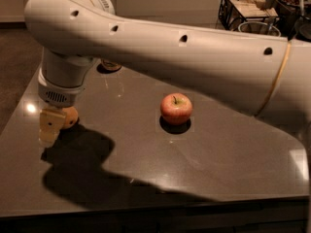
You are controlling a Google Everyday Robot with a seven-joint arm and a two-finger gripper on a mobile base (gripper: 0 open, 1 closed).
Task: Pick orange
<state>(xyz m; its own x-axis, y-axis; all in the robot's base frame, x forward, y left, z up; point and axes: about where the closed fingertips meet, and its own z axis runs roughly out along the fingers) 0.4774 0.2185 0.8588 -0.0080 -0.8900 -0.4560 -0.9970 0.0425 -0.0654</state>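
Observation:
The orange is a round yellow-orange fruit at the left of the dark table, mostly hidden behind my gripper. My gripper hangs from the big white arm, points down at the table and is right against the orange's left side. It does not hold the orange yet. A red apple with a stem stands upright near the table's middle, well to the right of the gripper.
A small dark object sits at the table's back, partly behind the arm. A black wire basket and a bowl stand at the back right. The table's front edge runs along the bottom.

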